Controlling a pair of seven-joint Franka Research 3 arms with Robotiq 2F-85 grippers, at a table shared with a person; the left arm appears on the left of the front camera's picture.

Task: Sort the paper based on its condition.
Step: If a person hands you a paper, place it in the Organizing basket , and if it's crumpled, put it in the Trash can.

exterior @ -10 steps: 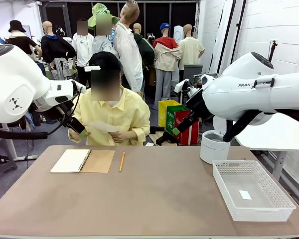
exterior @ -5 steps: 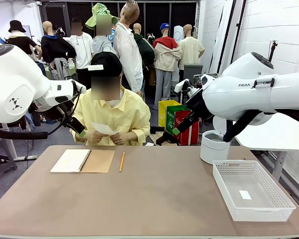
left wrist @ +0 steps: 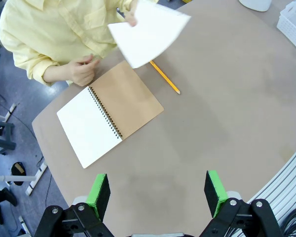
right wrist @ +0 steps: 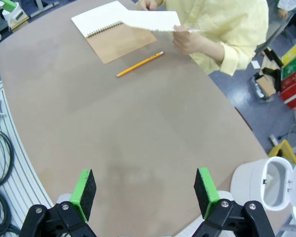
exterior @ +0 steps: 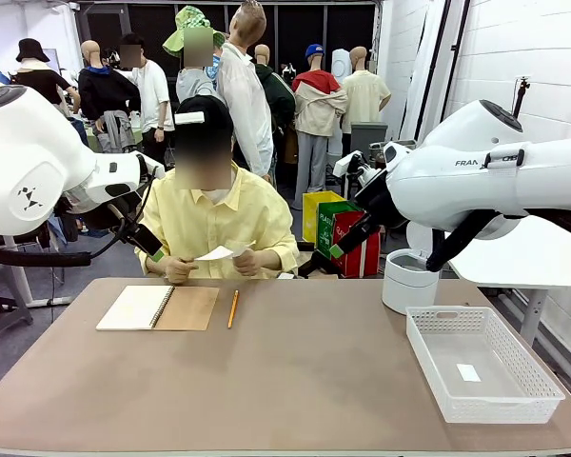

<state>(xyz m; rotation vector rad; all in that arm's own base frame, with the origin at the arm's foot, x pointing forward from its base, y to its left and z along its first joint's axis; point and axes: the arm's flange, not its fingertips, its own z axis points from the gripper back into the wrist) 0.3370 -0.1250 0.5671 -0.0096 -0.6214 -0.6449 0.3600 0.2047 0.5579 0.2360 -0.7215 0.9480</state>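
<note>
**Both jaws wide and empty as a sheet is held up across the bench**

A person in a yellow shirt holds one sheet of the paper [exterior: 219, 252] in the air at the far edge of the bench [exterior: 295, 381]. It is near the open spiral notebook [exterior: 159, 307] and the pencil [exterior: 233, 308], and I judge it is being checked or readied for me. My left jaws and right jaws hang high above the bench, green pads [left wrist: 98, 195] spread fully apart, gripping and touching nothing. I judge I hold off, raised, so the sheet can be offered. The white basket [exterior: 426, 360] on my right looks like one sorting place.
</note>
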